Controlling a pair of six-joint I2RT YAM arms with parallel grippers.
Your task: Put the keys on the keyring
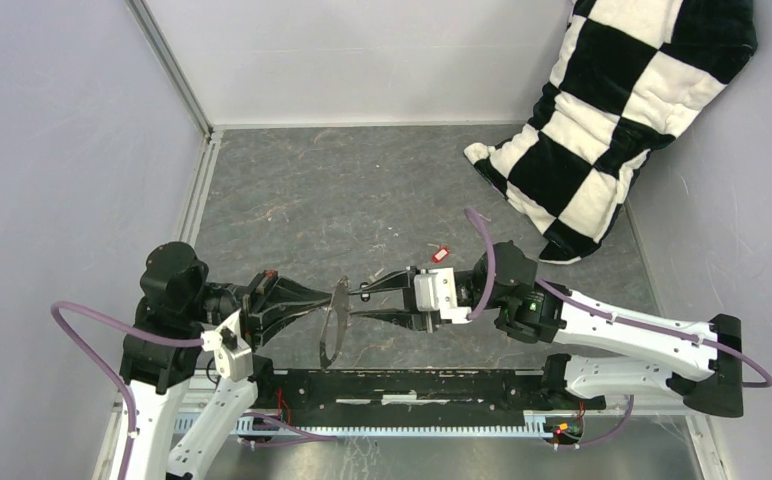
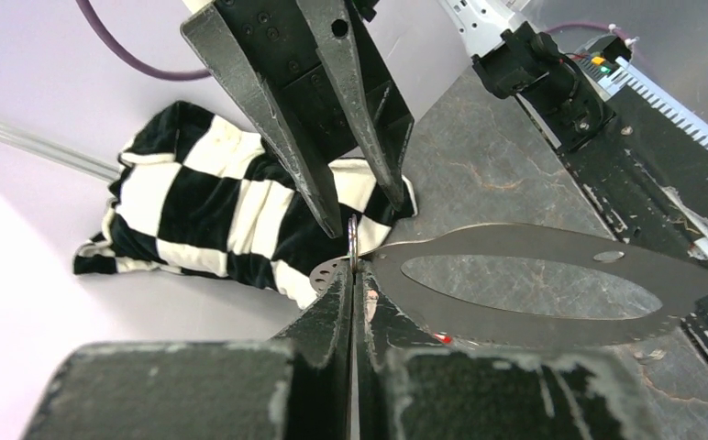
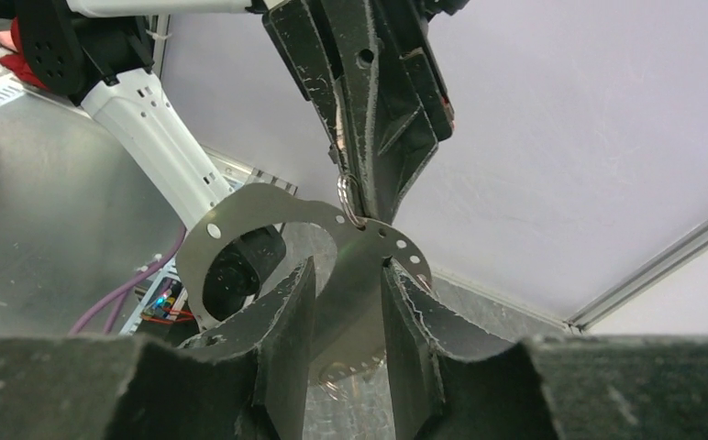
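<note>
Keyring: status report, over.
Left end effector shut on keyring rim. Right end effector straddling it, grip unclear. Red key loose on table. Nothing in the way.

Two robot arms, the left arm [image 1: 177, 300] and the right arm [image 1: 622, 330], reach inward with wrists roughly level, fingertips almost meeting at centre. The left gripper [image 1: 330, 298] is pinched tight on the rim of the upright keyring [image 1: 330, 335]. The right gripper [image 1: 360, 303] has fingers partly spread, straddling that rim; contact there is unclear.
</note>
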